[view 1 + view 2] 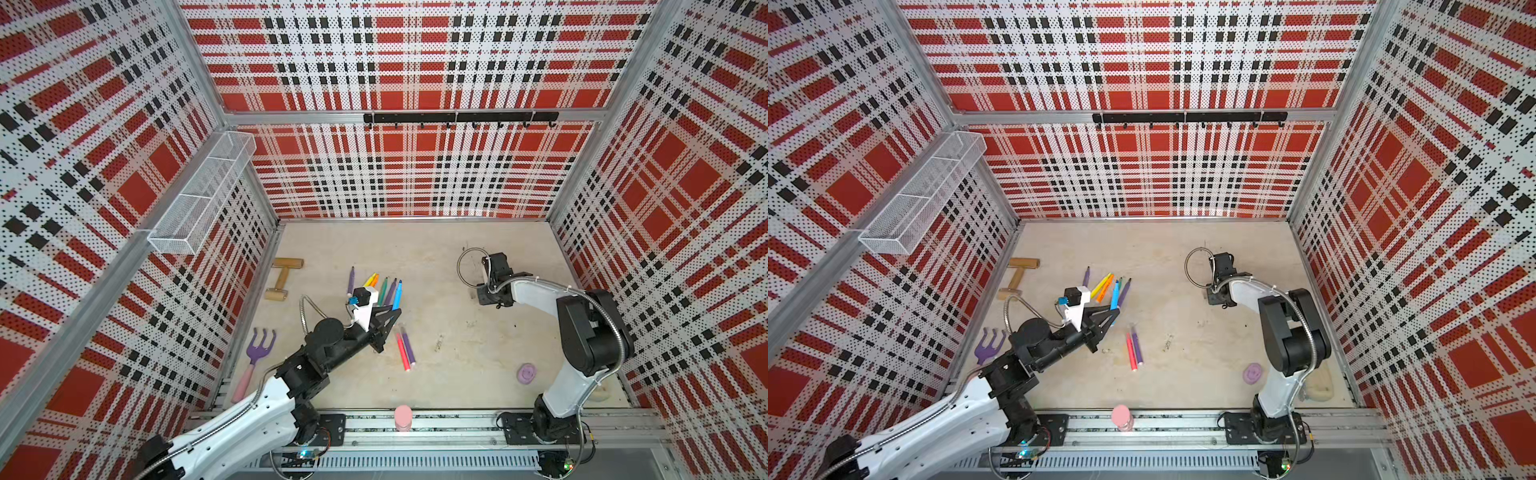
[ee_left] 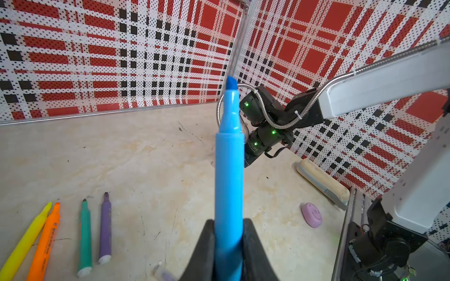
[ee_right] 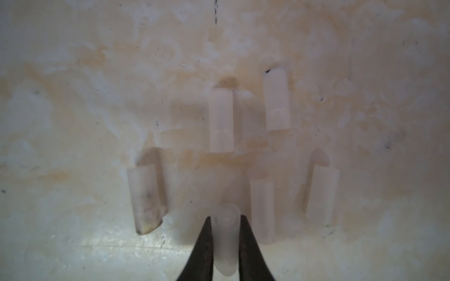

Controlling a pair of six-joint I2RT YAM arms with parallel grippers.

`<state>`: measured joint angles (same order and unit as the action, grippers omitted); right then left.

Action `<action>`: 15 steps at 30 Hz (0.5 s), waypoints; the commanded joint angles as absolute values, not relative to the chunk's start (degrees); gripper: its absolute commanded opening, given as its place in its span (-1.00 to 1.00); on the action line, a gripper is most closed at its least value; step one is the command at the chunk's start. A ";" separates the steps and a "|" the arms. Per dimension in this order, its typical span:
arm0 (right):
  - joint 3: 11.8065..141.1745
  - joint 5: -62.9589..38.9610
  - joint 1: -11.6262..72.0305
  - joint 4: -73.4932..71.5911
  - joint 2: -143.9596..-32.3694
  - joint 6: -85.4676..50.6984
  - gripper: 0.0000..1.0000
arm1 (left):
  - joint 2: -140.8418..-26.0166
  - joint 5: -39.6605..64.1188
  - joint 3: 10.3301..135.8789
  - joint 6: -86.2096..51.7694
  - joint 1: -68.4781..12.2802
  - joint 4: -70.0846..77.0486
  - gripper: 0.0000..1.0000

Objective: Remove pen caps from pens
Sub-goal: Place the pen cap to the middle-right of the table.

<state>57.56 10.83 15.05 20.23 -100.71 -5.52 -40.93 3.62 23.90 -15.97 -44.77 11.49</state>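
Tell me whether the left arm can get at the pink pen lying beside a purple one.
Probably not yet: the left gripper is shut on the blue pen. Once that is set down, the pink pen lies close by, with only a purple pen alongside.

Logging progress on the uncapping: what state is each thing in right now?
left tool: shut on blue pen
blue pen: uncapped, held
right tool: shut on pen cap
five other caps: lying loose
yellow pen, orange pen, green pen, purple pen: uncapped, lying
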 commanded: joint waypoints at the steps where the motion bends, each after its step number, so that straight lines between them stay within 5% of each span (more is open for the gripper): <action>1: 57.59 10.47 15.29 17.39 -100.03 -4.84 -0.71 | -41.35 3.16 23.85 -15.00 -43.95 11.34 -1.00; 15: 58.86 10.55 16.26 18.02 -101.97 -4.22 -0.48 | -40.67 3.61 24.46 -14.96 -43.42 9.05 -1.00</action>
<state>57.60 10.63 15.81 19.49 -101.73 -5.08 -41.63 3.99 23.90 -15.97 -43.79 9.93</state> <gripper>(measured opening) 0.258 0.183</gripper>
